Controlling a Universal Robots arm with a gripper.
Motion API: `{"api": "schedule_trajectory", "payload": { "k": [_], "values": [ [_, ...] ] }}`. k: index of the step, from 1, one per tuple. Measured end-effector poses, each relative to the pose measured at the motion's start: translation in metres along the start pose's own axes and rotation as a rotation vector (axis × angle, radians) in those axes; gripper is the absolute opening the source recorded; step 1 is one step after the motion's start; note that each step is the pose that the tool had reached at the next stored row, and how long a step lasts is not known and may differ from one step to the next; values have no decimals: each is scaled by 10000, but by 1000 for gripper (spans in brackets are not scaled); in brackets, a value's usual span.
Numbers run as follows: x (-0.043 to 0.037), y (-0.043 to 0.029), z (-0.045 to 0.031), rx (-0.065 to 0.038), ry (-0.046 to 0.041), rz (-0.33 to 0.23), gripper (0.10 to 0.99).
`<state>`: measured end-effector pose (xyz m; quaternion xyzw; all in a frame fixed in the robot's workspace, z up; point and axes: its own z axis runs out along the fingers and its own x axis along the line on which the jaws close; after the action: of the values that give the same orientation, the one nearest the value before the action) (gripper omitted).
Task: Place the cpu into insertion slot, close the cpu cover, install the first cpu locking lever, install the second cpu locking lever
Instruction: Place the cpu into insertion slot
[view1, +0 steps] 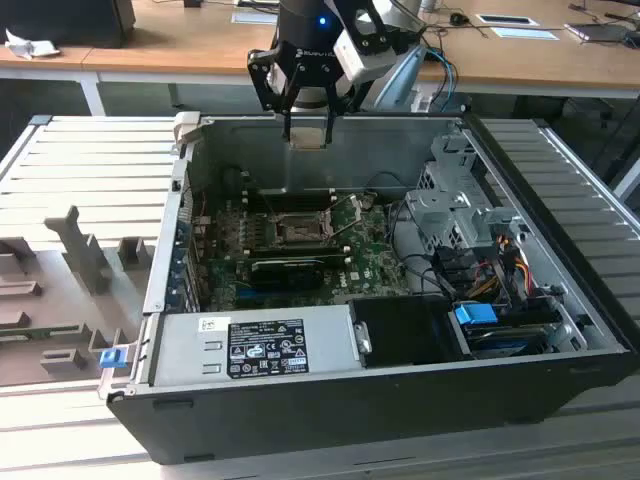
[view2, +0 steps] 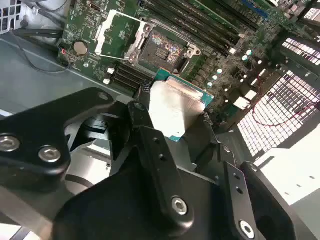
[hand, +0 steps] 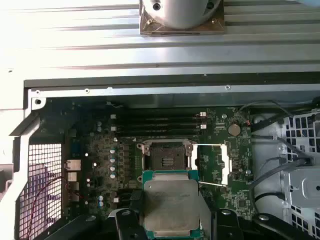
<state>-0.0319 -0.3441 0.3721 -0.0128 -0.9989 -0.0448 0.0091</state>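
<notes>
The open computer case (view1: 350, 400) lies on its side in the middle of a ribbed grey worktop (view1: 90, 160). Grey moulded blocks (view1: 80, 250) sit toward the worktop's edge on the exterior view's left. Behind it all runs a row of wooden desks (view1: 180, 45) with papers and small gear on them.

The claw (view1: 308, 125) hangs over the case's far wall, above the motherboard (view1: 370, 265). Its fingers are pinched on the cpu (view1: 307, 137), gripping the chip by two opposite edges. In both wrist views the cpu (view2: 175, 107) (hand: 172, 212) shows its pale metal top and green border, clear of the board.

The insertion slot (view1: 300, 228) (view2: 162, 50) (hand: 166, 155) sits near the middle of the motherboard, bare, with its dark contact field exposed. The cpu cover (view2: 112, 32) (hand: 225, 165) is swung open to one side of it. A silver power supply (view1: 250, 345) lines the case's near wall.
</notes>
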Motion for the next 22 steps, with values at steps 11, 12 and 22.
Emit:
{"api": "schedule_trajectory", "payload": {
  "k": [11, 12, 22],
  "values": [
    [-1, -2, 22, -9, -51, 581, 529],
    [-1, -2, 24, -10, -51, 581, 529],
    [-1, -3, 33, -19, -94, 1055, 529]
  ]
}}
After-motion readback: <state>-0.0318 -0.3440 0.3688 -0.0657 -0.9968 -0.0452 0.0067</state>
